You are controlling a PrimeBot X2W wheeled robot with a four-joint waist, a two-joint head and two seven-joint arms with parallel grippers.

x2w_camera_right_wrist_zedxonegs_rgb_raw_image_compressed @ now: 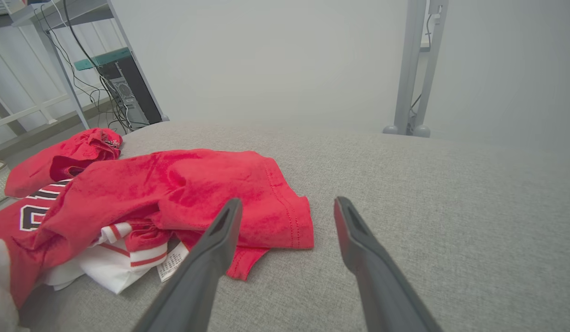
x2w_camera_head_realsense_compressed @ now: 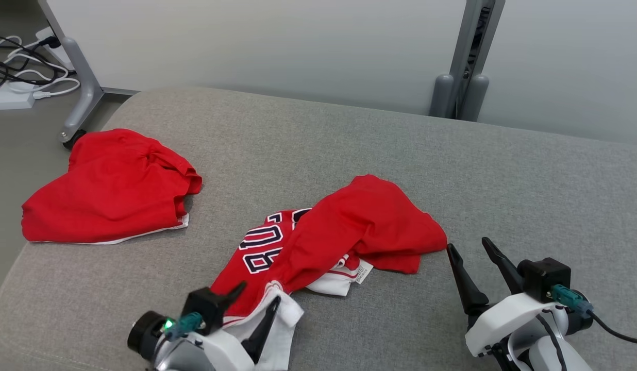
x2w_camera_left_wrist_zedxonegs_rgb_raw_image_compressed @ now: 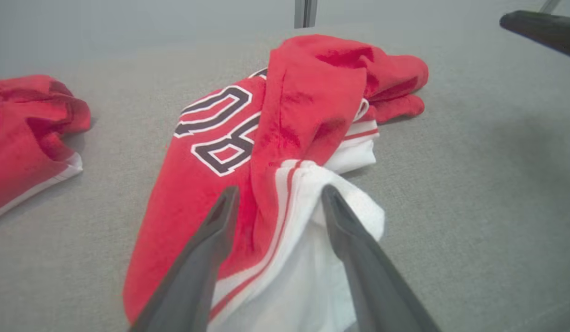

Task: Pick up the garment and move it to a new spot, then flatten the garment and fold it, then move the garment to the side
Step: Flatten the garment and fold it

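Observation:
The garment [x2w_camera_head_realsense_compressed: 349, 221] is a crumpled red jersey with dark lettering and white trim, lying mid-front on the grey cushion [x2w_camera_head_realsense_compressed: 349, 139]. My left gripper [x2w_camera_head_realsense_compressed: 260, 291] stands open at its near white corner, and the cloth lies loose between the spread fingers. In the left wrist view the white hem bunches against the right finger [x2w_camera_left_wrist_zedxonegs_rgb_raw_image_compressed: 354, 240], with the garment [x2w_camera_left_wrist_zedxonegs_rgb_raw_image_compressed: 308, 92] stretching away from my left gripper [x2w_camera_left_wrist_zedxonegs_rgb_raw_image_compressed: 280, 189]. My right gripper [x2w_camera_head_realsense_compressed: 468, 243] is open and holds nothing, just right of the garment's red edge. My right gripper [x2w_camera_right_wrist_zedxonegs_rgb_raw_image_compressed: 287, 200] points past the garment [x2w_camera_right_wrist_zedxonegs_rgb_raw_image_compressed: 183, 184].
A second red garment [x2w_camera_head_realsense_compressed: 107, 190] lies bunched at the cushion's left edge, partly over the side. Behind the cushion stand a pale partition and its grey post [x2w_camera_head_realsense_compressed: 465, 62]. A wheeled frame leg [x2w_camera_head_realsense_compressed: 81, 87] and cables [x2w_camera_head_realsense_compressed: 19, 67] are on the floor at the far left.

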